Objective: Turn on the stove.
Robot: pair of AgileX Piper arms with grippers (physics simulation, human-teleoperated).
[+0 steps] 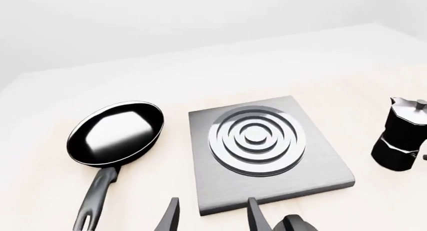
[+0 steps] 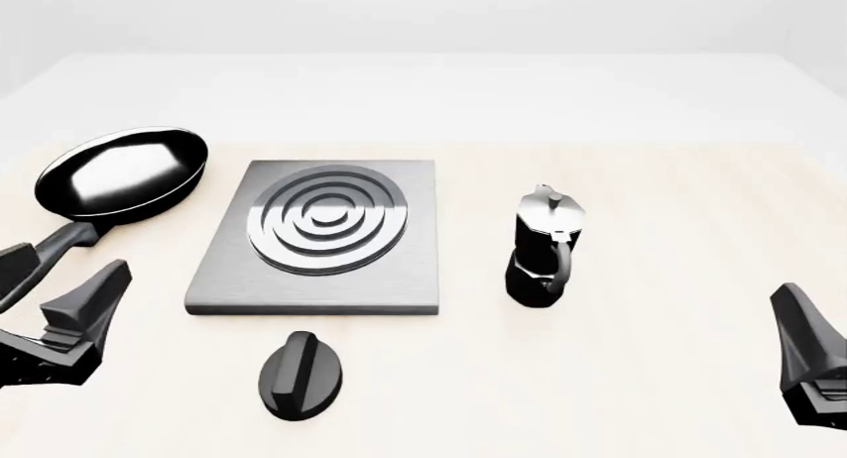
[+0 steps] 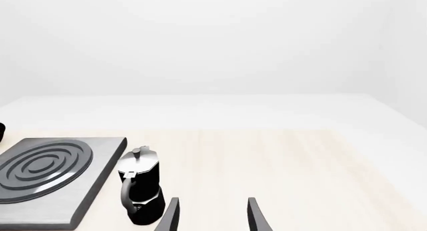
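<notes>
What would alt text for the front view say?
A grey stove with silver rings lies mid-table, its black knob in front, a frying pan to its left and a moka pot to its right. Two grippers, left and right, sit at the near edges.

**Pan and Pot on the Table**

A black frying pan (image 2: 122,172) lies at the front view's upper left, handle toward the lower left edge. A black-and-silver moka pot (image 2: 543,248) stands upright right of centre on the pale wooden table (image 2: 662,200).
</notes>
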